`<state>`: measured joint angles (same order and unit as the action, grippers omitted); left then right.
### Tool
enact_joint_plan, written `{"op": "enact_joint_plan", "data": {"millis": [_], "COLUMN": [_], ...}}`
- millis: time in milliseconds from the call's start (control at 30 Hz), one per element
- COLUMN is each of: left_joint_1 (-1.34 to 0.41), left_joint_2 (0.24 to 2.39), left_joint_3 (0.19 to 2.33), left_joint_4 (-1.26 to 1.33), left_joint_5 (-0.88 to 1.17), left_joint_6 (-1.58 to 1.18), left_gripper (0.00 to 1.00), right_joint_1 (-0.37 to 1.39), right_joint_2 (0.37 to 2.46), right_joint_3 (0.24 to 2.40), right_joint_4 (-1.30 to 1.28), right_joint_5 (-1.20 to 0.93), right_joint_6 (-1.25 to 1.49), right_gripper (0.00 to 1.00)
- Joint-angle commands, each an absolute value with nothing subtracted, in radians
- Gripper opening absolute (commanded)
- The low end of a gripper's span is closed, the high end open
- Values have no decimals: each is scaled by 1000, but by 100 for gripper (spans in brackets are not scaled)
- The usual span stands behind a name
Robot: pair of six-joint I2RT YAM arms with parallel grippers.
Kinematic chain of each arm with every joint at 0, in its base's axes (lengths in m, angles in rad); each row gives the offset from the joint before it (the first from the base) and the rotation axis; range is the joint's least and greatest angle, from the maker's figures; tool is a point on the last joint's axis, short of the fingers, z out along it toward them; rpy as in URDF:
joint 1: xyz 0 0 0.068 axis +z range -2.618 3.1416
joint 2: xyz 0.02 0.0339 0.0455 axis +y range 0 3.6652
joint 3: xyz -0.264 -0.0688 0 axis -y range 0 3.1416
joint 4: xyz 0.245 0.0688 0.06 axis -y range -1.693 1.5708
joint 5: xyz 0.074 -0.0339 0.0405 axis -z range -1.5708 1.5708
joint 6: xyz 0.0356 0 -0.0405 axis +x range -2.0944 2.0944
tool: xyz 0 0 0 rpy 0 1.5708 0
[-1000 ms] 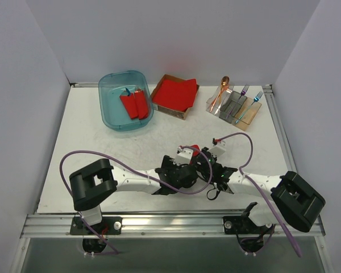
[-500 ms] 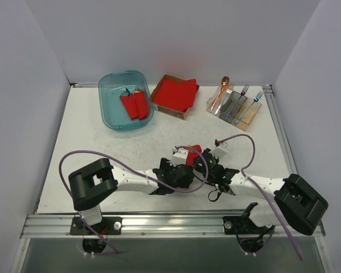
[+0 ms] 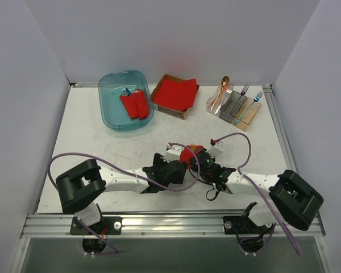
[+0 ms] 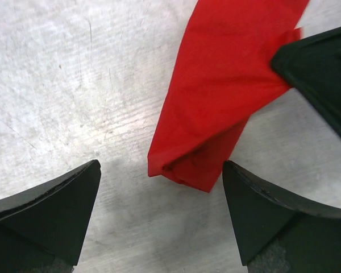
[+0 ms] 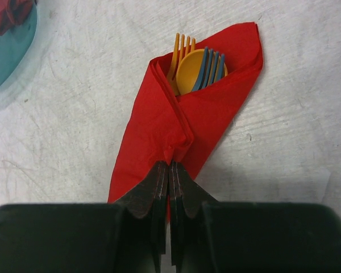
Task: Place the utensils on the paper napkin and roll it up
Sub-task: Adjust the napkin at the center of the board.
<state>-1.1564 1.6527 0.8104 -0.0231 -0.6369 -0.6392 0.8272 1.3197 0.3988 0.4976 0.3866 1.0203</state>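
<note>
Open table [image 3: 85, 136] is seen left of the arms in the top view, with a teal bin [image 3: 109, 121] set toward the far edge. The left gripper [image 4: 160, 166] is spread wide, with its fingers placed either side of the folded lower end of the paper napkin [image 4: 216, 85], apart from it. The napkin is laid at mid-table, wrapped around a yellow fork [image 5: 181, 48], a spoon [image 5: 188, 74] and a blue fork [image 5: 211, 67], whose heads are exposed at its open upper edge. Its near folds are pinched by the right gripper [image 5: 169, 170], which is clamped tight. Bare table is seen on the right too.
</note>
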Motion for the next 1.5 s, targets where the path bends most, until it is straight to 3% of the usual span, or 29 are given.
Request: {"op": "enact_joint_plan", "data": {"millis": [0, 433, 633, 933, 1133, 1400, 1467], "left_joint_1": [-1152, -1137, -1137, -1135, -1137, -1147, -1147], "left_joint_2": [1574, 1513, 1545, 1565, 1437, 1318, 1310], "left_joint_3": [801, 729, 776, 779, 622, 591, 571], "left_joint_4": [70, 150, 49, 28, 170, 138, 172], "left_joint_5": [-620, -618, -684, -704, -663, -629, -606], "left_joint_6": [-551, -618, -724, -814, -841, -865, -870], "left_gripper": [97, 100, 88, 79, 52, 34, 24], "right_joint_1": [835, 825, 822, 821, 816, 811, 811], "right_joint_2": [1339, 1344, 1368, 1393, 1396, 1401, 1401], "right_joint_3": [452, 526, 541, 546, 548, 545, 545], "right_joint_4": [525, 472, 466, 489, 494, 503, 505], "right_joint_5": [399, 406, 408, 402, 397, 391, 391], "right_joint_6": [1011, 1032, 1045, 1051, 1051, 1051, 1051], "right_gripper": [0, 0, 0, 0, 0, 0, 0]}}
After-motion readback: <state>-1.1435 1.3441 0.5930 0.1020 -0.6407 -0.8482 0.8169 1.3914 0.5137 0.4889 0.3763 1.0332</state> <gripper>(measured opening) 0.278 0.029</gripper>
